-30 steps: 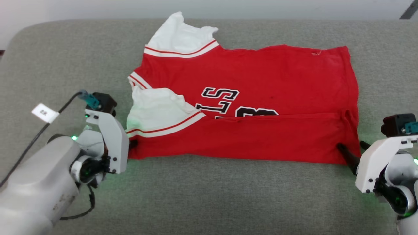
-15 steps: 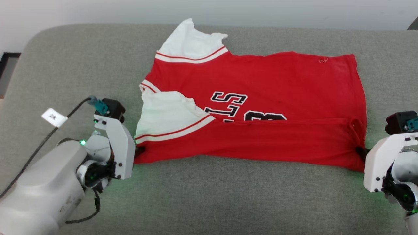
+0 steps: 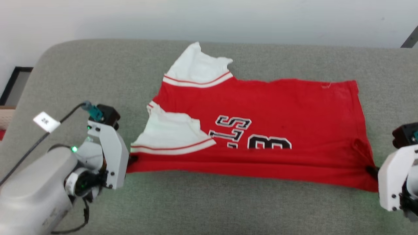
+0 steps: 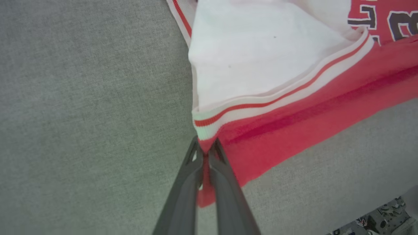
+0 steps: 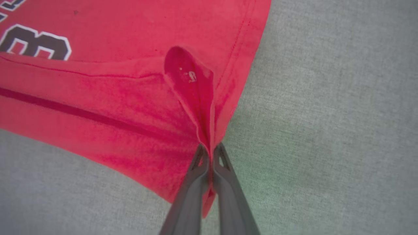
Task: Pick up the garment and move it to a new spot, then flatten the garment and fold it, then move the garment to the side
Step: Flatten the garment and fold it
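The garment (image 3: pixel 271 107), spread across the grey cushion (image 3: pixel 209 205), is pinched at both near corners: my left gripper (image 4: pixel 205 155) clamps the corner below the white sleeve (image 4: pixel 254 55), my right gripper (image 5: pixel 210 153) the hem corner. Each bite looks thin, so I judge that uneven pulling could slip a corner free and spoil the fold.

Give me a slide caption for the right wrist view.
Right gripper shut on the red garment's hem corner, grey cushion beneath.
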You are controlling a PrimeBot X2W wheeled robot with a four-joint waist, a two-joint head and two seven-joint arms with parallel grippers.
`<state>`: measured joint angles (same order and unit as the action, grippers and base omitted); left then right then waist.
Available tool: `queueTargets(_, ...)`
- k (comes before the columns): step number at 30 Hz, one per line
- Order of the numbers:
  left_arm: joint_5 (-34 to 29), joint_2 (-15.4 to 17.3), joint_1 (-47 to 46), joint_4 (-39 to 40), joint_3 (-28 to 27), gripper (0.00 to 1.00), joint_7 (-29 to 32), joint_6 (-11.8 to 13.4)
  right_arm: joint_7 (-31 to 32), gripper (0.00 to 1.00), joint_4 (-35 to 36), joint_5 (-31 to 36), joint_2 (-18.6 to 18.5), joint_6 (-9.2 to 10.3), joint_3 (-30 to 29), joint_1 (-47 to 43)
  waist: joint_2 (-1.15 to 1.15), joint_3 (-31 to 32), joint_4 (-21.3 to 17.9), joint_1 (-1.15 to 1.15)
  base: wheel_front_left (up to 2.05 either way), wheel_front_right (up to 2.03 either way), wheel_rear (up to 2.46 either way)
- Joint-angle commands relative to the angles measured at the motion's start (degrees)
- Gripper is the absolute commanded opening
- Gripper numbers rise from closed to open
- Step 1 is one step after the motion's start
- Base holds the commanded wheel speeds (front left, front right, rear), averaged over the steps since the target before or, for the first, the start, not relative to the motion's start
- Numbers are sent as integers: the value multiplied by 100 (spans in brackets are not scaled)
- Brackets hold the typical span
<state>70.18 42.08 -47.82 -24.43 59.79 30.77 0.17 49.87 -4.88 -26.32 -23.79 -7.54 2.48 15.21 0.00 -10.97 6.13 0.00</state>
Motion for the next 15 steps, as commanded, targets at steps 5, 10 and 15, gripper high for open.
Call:
queueTargets(5,127,293,400,480,38,0,101,348,282,0,313,-110,-153,10,-140,-482,0,137,9,0,0,0,0)
queueTargets(10,232,398,790,896,108,0,84,575,268,0,475,-84,28,9,-241,-861,0,179,-5,0,0,0,0)
queueTargets(15,339,304,1031,913,157,0,38,639,103,0,325,-62,230,9,-292,-1045,0,199,-20,0,0,0,0)
